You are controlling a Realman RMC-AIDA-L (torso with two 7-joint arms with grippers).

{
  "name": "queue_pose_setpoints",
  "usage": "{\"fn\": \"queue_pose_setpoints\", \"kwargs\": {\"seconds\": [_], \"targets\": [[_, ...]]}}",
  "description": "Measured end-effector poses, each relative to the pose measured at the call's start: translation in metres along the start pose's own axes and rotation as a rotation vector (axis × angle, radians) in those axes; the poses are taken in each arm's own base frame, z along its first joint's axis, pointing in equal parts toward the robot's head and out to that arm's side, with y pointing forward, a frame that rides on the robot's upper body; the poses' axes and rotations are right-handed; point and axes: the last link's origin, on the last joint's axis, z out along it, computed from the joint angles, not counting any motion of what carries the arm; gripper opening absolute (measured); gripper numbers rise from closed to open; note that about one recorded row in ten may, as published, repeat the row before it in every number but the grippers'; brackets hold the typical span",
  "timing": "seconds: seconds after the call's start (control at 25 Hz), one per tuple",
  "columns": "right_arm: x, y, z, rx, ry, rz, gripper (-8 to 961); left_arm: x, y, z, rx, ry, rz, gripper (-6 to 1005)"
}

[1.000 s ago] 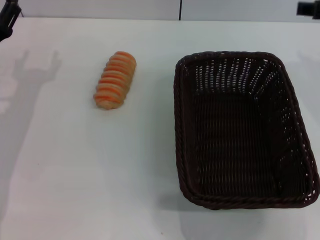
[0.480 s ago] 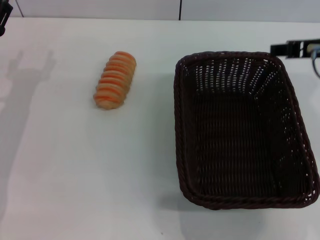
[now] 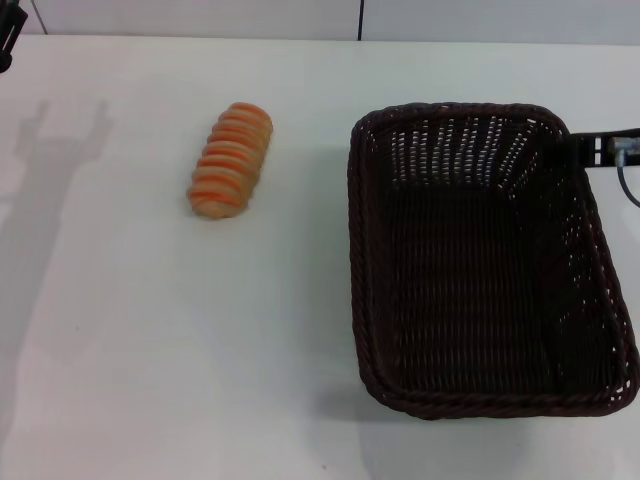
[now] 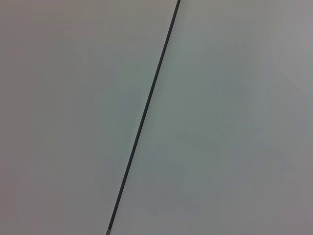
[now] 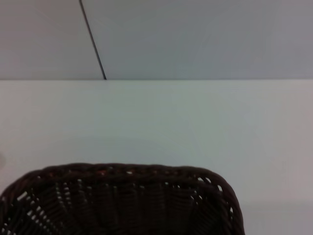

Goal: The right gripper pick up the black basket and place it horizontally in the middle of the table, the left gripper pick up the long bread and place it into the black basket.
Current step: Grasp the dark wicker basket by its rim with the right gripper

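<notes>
Your left end effector [image 3: 8, 30] is barely in view at the far left corner of the surface [image 3: 120, 360], idle, and you cannot tell its grip. The long bread [image 3: 230, 160] lies untouched left of centre, well apart from the black basket [image 3: 480, 260] on the right. You are on the first step: the right end effector [image 3: 605, 150], grip not discernible, sits beside the basket's far right rim, so next you need it brought onto that rim to grasp.
</notes>
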Motion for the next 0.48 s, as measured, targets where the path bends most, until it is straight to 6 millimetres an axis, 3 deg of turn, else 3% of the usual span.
{"fn": "queue_pose_setpoints", "kwargs": {"seconds": [0.48], "targets": [[0.01, 0.0, 0.011, 0.006, 0.046, -0.007, 703, 0.0, 0.002, 0.001, -0.002, 0.001, -0.003, 861]]}}
